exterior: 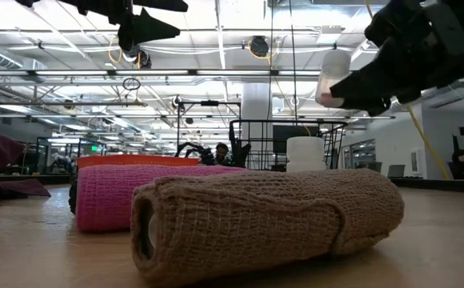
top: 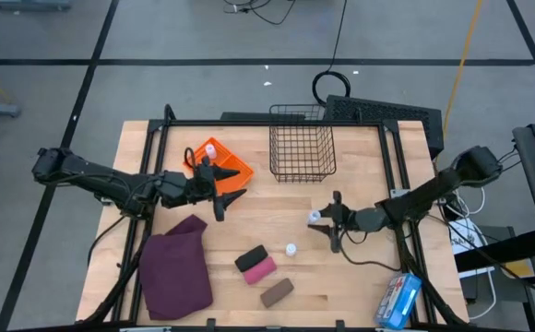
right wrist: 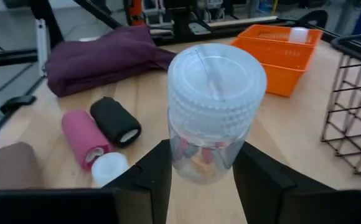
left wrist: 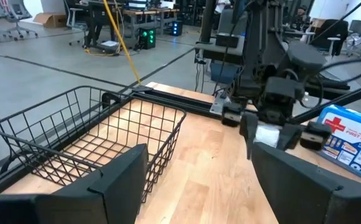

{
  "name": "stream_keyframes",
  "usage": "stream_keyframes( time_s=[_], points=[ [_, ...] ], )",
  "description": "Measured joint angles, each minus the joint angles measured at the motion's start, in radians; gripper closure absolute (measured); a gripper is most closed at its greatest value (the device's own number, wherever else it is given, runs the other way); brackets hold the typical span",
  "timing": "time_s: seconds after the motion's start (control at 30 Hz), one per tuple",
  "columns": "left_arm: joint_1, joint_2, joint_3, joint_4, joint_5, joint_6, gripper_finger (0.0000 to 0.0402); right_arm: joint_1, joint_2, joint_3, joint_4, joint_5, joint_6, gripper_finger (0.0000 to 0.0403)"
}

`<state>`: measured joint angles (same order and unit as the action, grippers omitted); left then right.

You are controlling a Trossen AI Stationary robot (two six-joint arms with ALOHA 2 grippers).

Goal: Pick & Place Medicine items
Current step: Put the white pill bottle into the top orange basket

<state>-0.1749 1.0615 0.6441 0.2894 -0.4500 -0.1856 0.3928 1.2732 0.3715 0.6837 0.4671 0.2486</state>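
r gripper [top: 327, 219] is clamped on a medicine bottle [right wrist: 213, 112], held above the table [top: 360, 286] below the wire basket [top: 302, 140]. 2nd bottle [top: 291, 249] is seen on the table nr the pink roll [top: 259, 269]; 3rd [top: 210, 148] in the orange tray [top: 235, 166]. l gripper [top: 228, 192] is spread open by the tray.

Both arms black, slim jointed links. Left hand [top: 227, 189]: long tapered dark fingers. Right hand [top: 327, 221]: blocky matte-black fingers; black cable trails behind.
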Motion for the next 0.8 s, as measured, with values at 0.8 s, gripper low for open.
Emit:
stream_keyframes(
  time_s=[0.8],
  points=[
    [0.009, 0.063, 0.015, 0.025, 0.02, -0.106, 0.011, -0.06, -0.044, 0.286, -0.608, -0.001, -0.003, 0.0269]
  ],
)
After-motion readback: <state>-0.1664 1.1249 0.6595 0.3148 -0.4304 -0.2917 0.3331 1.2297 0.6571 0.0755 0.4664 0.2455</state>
